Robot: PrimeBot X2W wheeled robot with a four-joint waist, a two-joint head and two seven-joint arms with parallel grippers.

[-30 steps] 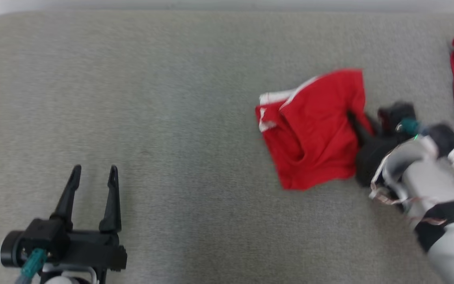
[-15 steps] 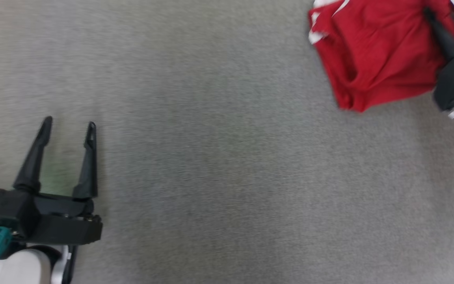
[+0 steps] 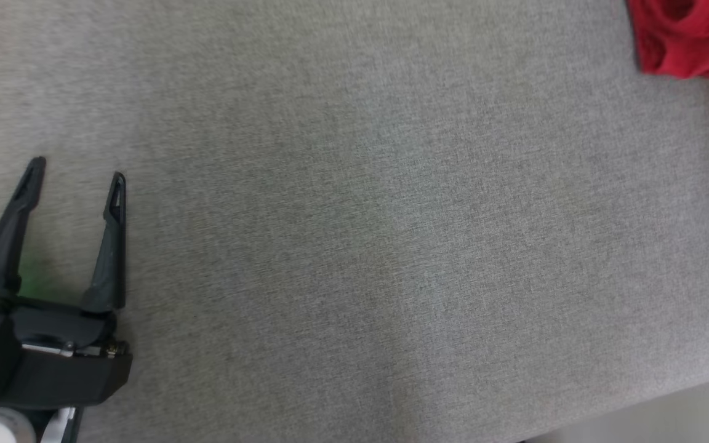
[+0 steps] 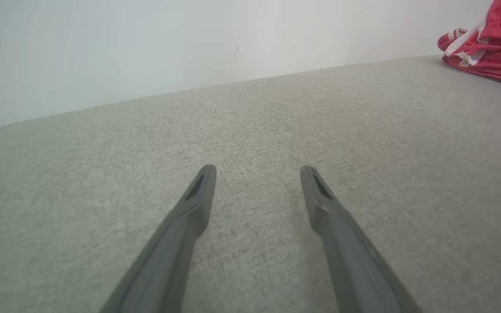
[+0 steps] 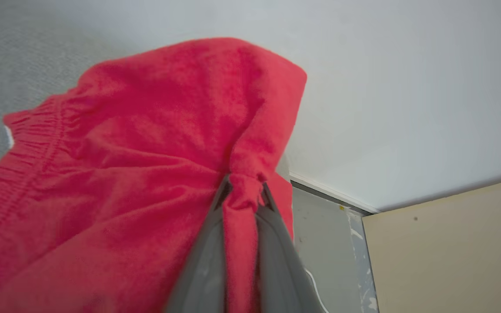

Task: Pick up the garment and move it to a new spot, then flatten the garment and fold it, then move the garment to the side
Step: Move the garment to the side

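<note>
Closest in the head view, at the lower left, the left gripper [image 3: 77, 170] sits over the grey surface [image 3: 354, 215]. Its two dark fingers point up the view and stand wide apart with nothing between them. A green light glows on its body at the left edge. The left wrist view shows the same gap: the left gripper [image 4: 258, 168] has bare grey surface [image 4: 102, 152] under and between its fingers.

In the right wrist view, the right gripper [image 5: 245, 187] is clamped on a pinched fold of the red garment [image 5: 146, 152]. The jaws are nearly together and the fold bunches between the tips. The rest of the cloth spreads to the left of the fingers and above them, with a gathered elastic band along its left side.

Farther off in the head view, a broad stretch of surface lies between the left gripper and the garment [image 3: 687, 37], which is bunched in the top right corner, well apart from that gripper. I cannot tell whether it touches the surface there.

At the far right of the left wrist view, red cloth with white stripes [image 4: 494, 48] rests on the surface. I cannot tell whether it is the same garment.

Beyond everything stands a pale wall [image 4: 146, 52]. In the right wrist view, the wall [image 5: 407, 87] meets a grey floor [image 5: 320, 226] beside a beige panel [image 5: 450, 243].
</note>
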